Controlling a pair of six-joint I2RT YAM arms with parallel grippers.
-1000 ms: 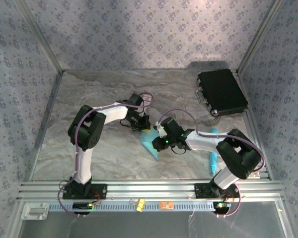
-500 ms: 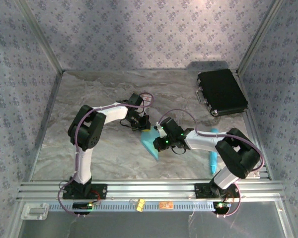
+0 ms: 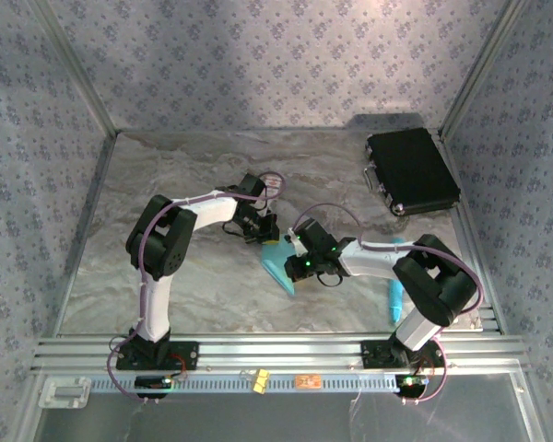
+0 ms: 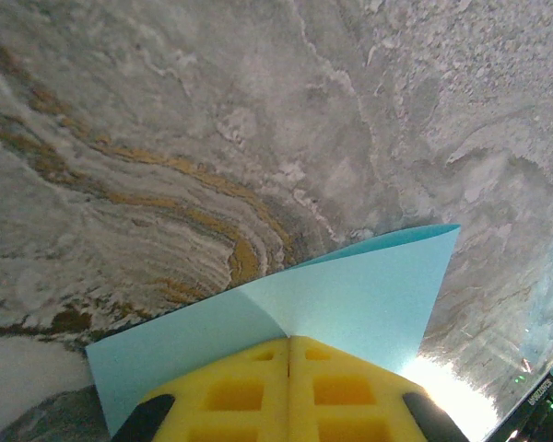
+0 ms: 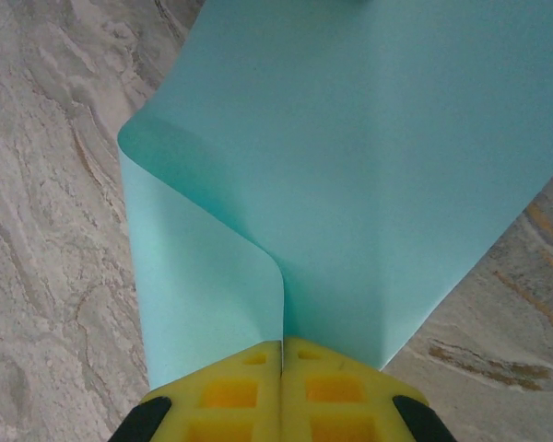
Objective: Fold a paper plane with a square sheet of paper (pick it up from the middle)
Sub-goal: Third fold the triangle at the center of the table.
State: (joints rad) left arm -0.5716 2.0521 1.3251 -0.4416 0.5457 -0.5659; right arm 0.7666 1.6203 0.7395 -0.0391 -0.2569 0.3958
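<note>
as the left pincer (image 4: 289, 344) and right pincer (image 5: 283, 346) each pinched an edge of the square sheet of paper (image 5: 369, 166) over the table (image 3: 166, 175), an early fold looked underway. next, its curled halves likely needed aligning before creasing.

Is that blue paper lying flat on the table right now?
No, in the right wrist view the blue paper curls over itself, its edge pinched in the shut right claw.
</note>
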